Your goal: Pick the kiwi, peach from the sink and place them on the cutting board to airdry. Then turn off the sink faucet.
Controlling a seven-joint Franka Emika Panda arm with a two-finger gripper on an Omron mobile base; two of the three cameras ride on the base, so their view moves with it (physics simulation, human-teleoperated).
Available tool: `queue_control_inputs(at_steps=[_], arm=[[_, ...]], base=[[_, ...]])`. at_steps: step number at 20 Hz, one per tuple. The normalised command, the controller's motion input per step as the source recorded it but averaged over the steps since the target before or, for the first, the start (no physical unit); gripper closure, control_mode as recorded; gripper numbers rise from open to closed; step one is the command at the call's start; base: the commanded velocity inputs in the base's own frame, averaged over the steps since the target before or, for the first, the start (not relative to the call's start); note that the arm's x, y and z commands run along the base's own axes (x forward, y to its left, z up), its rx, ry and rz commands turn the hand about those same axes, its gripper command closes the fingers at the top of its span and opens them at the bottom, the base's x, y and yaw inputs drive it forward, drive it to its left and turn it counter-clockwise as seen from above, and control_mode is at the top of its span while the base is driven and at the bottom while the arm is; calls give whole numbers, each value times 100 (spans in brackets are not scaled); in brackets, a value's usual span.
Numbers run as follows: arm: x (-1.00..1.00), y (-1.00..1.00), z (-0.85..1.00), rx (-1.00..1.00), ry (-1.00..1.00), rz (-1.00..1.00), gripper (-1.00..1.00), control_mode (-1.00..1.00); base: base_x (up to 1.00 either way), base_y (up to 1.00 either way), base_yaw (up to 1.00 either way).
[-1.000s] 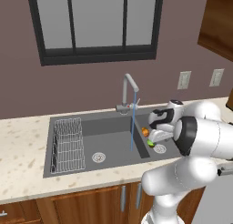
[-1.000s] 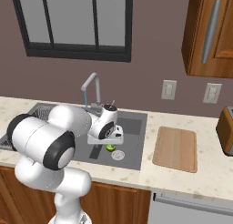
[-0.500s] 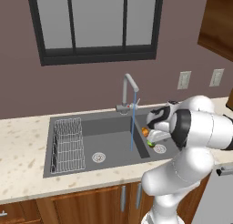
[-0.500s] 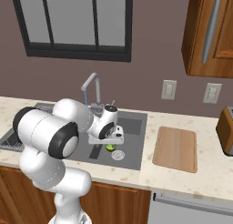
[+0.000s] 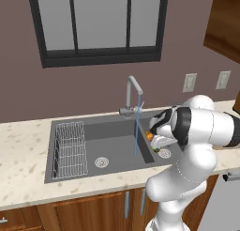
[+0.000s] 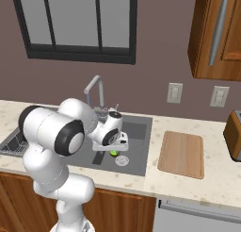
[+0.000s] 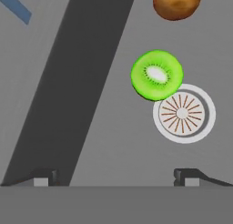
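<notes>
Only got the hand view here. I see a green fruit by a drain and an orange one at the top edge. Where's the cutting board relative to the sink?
Observer: The cutting board lies flat on the counter just right of the sink, and nothing is on it.
Operator: Faucet running?
Observer: Yes, a thin blue stream falls from the sink faucet into the left basin, near the divider.
Operator: Where's the hand over the basin?
Observer: The gripper is open and hangs above the right basin; the kiwi sits beside that basin's drain, overlapping its rim, with the peach beyond it.
</notes>
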Motion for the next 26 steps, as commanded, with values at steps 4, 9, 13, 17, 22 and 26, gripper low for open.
queue_control_inputs(at_steps=[4, 9, 13, 17, 22, 26], arm=[[14, 0, -15, 0, 0, 0, -100, -100], [20, 0, -11, 0, 0, 0, -100, -100], [18, 0, -9, 0, 0, 0, -100, -100], [14, 0, -10, 0, 0, 1, -100, -100], [13, 0, -11, 0, 0, 1, -100, -100], [9, 0, -12, 0, 0, 0, -100, -100]], base=[[0, 0, 0], [0, 0, 0], [0, 0, 0], [0, 0, 0], [0, 0, 0], [0, 0, 0]])
